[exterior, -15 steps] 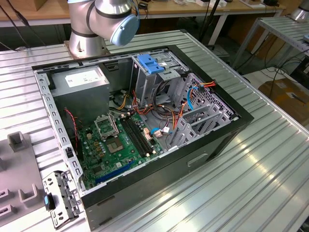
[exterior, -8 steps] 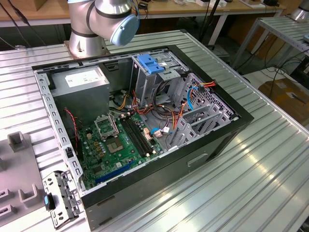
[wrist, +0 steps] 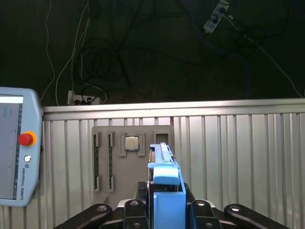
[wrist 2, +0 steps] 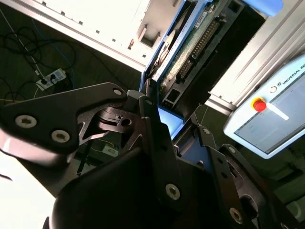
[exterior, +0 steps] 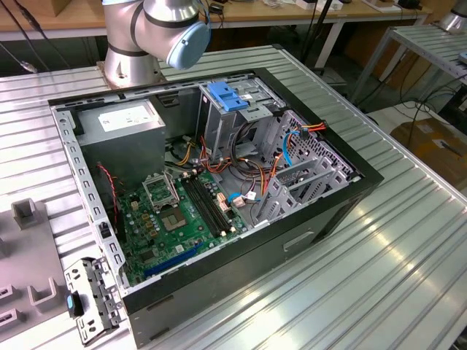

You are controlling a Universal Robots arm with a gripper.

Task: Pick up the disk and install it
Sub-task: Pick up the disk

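While the gripper (wrist: 167, 213) is clamped on the disk (wrist: 165, 164), dark fingers (wrist: 137, 210) press the blue carrier rails from both sides and the drive sticks out edge-on from the jaws. Closed only to the carrier's width, nothing else held. Second wrist view shows the same grip, with the green circuit-board face of the disk showing. Disk's far end lines up with a slotted grey plate (wrist: 103, 157); contact with it cannot be told. That plate carries a CPU chip (wrist: 132, 143); a teach pendant (wrist: 14, 148) with a red button sits beside it.

Surface: ribbed aluminium table (exterior: 379, 248), silver. Open black computer case (exterior: 321, 219) lies on it. Case as dial in the exterior view: arm base (exterior: 131, 51) at 11 o'clock, grey fixture plate (exterior: 29, 251) with raised blocks at 8 o'clock, loose metal bracket (exterior: 91, 299) with blue tab at 7 o'clock, just beside the case corner. Inside: green motherboard (exterior: 179, 215) toward 7 o'clock, grey power supply (exterior: 120, 124) with white sticker at 10 o'clock, blue latch (exterior: 228, 97) atop the drive cage at 12 o'clock, orange and blue cables mid-case.

Room: dark floor (wrist: 143, 47) with loose cables and a white power strip (wrist: 215, 21) past the table edge in the first wrist view. Exterior view: wooden benches (exterior: 306, 14) at 12 o'clock, second slatted table (exterior: 430, 44) at 2 o'clock, cardboard box (exterior: 438, 146) at 3 o'clock.
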